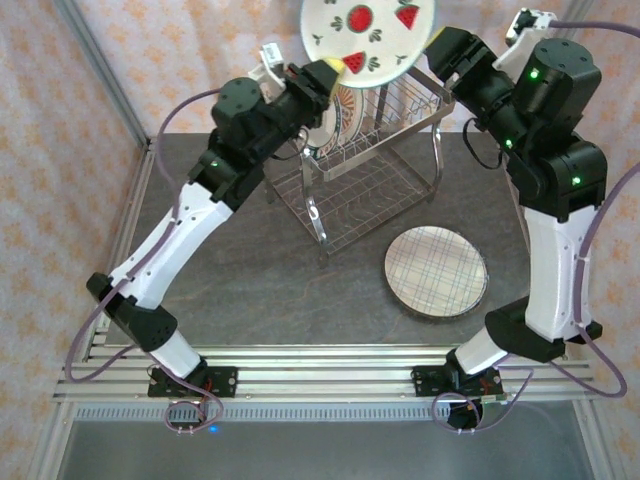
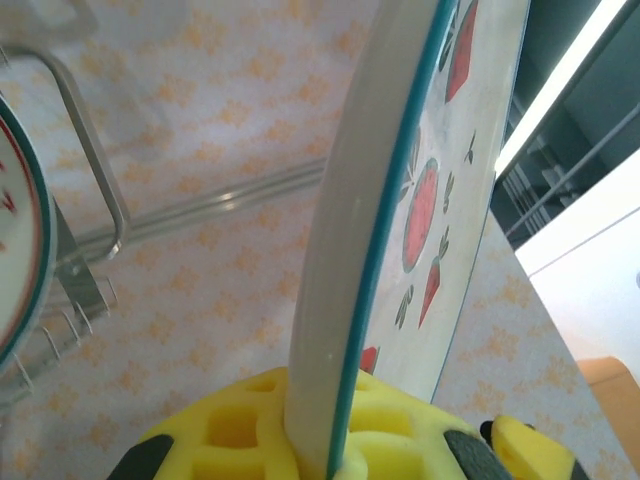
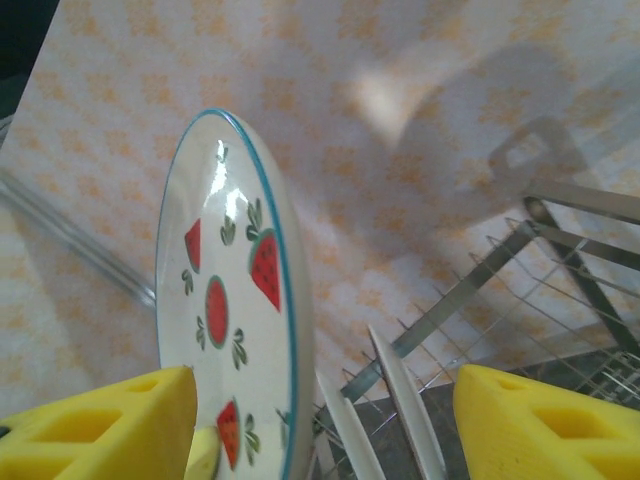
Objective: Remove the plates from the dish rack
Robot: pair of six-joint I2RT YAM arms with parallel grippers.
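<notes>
On the left of the top view, the left gripper [image 1: 340, 70] is raised above the near-left end of the rack [image 1: 370, 170] and clamped on the lower-left rim of the fruit plate [image 1: 370, 40]. That plate is lifted clear above the rack, its printed face tilted toward the camera. In the left wrist view the yellow fingers [image 2: 250, 430] pinch the plate [image 2: 350, 250] edge-on. A teal-rimmed plate [image 2: 15, 250] stands at the left beside a rack wire [image 2: 90, 270]. Below the lifted plate in the top view, a plate with orange lines [image 1: 345, 105] stands upright in the rack's upper tier. The rack sits at the back of the grey table [image 1: 250, 280]. Nearer and to the right, the plaid plate [image 1: 436, 271] lies flat on the table, apart from the rack. At the right, the right gripper [image 1: 437, 48] is just beside the fruit plate's right edge. In its wrist view the gripper [image 3: 325, 380] has its yellow fingers [image 3: 545, 425] wide apart, gripping nothing. The fruit plate [image 3: 230, 300] rises just beside the left finger; I cannot tell whether they touch. Two racked plates [image 3: 410, 420] show edge-on between the fingers, with the rack [image 3: 560, 260] to the right.
</notes>
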